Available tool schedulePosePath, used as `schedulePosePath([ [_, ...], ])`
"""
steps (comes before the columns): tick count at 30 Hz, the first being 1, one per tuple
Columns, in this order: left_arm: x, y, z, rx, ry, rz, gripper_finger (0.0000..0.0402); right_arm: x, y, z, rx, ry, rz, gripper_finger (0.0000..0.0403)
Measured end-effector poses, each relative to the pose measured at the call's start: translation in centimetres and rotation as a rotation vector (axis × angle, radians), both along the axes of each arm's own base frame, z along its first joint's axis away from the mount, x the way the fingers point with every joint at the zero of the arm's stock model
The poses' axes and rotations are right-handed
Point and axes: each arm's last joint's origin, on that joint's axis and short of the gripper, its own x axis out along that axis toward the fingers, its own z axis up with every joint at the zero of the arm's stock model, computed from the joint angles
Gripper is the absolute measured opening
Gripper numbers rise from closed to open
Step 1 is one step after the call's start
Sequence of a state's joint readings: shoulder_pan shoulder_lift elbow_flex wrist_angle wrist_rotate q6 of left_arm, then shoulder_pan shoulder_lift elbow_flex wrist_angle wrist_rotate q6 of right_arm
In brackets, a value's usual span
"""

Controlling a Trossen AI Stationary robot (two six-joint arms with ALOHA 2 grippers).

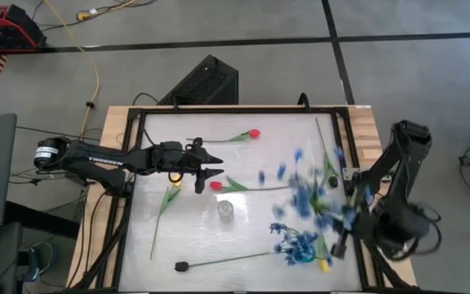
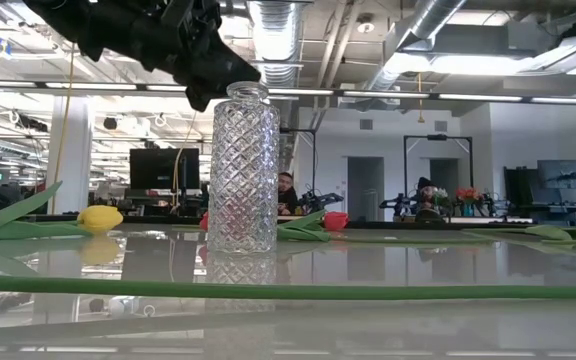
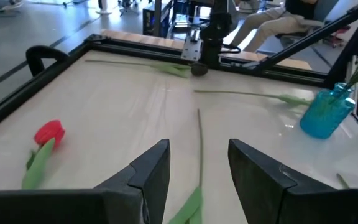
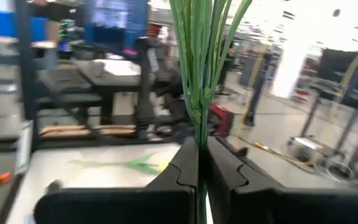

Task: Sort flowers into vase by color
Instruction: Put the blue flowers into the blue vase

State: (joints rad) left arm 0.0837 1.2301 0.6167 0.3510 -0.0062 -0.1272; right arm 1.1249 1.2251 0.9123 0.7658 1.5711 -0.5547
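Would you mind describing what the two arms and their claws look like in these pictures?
Both arms are black. The left arm is a long, slim run of links with white lettering along its side and a pale round label at its base. The right arm has bulkier, rounded links. The left claw has two broad, wedge-shaped black fingers; the right claw has the same dark, angular fingers.

A black speaker-like box (image 1: 204, 82) sat beyond the surface's (image 1: 251, 163) far edge; a red case (image 1: 8, 28) and a yellow cable (image 1: 95, 73) lay far left on the floor.
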Motion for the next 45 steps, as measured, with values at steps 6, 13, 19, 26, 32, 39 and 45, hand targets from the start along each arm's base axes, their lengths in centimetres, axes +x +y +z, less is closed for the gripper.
schedulePosePath([
  [6, 0.0, 0.0, 0.0, 0.018, 0.004, -0.008, 0.0151, 1.6, -4.3, 1.7, 0.033, -0.019, -0.153, 0.0036],
  [13, 1.3, 0.0, -0.5, 0.064, -0.063, -0.044, 0.0151, 3.2, -9.4, 1.2, 0.042, -0.052, -0.22, 0.0034],
  [19, 3.4, 1.2, -2.8, 0.044, -0.125, -0.112, 0.0151, 3.8, -15.3, -1.6, 0.264, 0.029, -0.194, 0.0032],
  [26, 6.6, 4.6, -4.1, -0.078, -0.29, -0.213, 0.0151, 6.9, -19.0, -2.4, 0.296, 0.13, -0.119, 0.0036],
  [32, 9.9, 6.7, -4.9, -0.176, -0.283, -0.323, 0.0151, 9.8, -22.8, -2.8, 0.296, 0.122, -0.007, 0.0035],
  [39, 9.4, 7.7, -5.0, -0.141, -0.339, -0.246, 0.0151, 10.6, -25.9, -6.1, 0.273, -0.094, 0.19, 0.0034],
  [45, 8.7, 8.4, -4.4, -0.139, -0.438, -0.206, 0.0151, 9.3, -27.1, -10.2, 0.259, -0.408, 0.271, 0.0034],
])
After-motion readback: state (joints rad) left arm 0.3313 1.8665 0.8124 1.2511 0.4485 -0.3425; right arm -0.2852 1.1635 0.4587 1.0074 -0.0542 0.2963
